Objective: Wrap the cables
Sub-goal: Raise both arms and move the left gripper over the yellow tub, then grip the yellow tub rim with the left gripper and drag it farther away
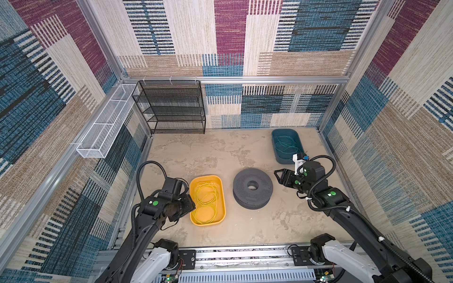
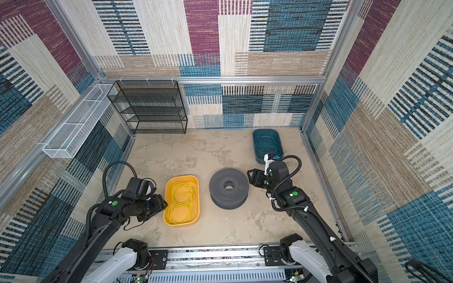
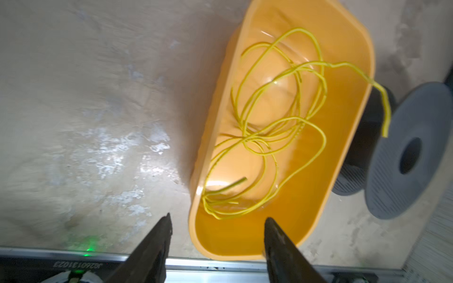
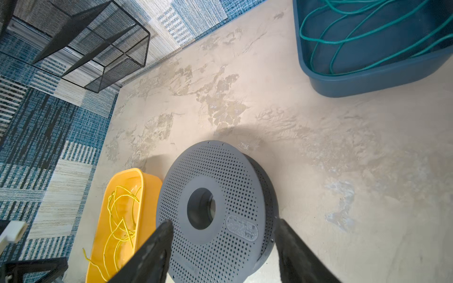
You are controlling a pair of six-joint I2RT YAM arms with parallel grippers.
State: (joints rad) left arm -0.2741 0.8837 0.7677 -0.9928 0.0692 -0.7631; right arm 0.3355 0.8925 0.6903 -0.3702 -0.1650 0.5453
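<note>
**Lower left: cables loose, nothing wound**

At lower left of a top view, the left gripper hangs by the yellow tub, jaws spread, empty. Inside, the cables lie in loose loops. The spool looks bare, so all winding is left. The right gripper faces it, jaws spread. Farther back, that arm hides a corner of the blue tub.

Both arms extend forward, wrists turned inward. The left end effector angles downward, fingers parted and empty. The right end effector likewise stands parted, empty.
</note>
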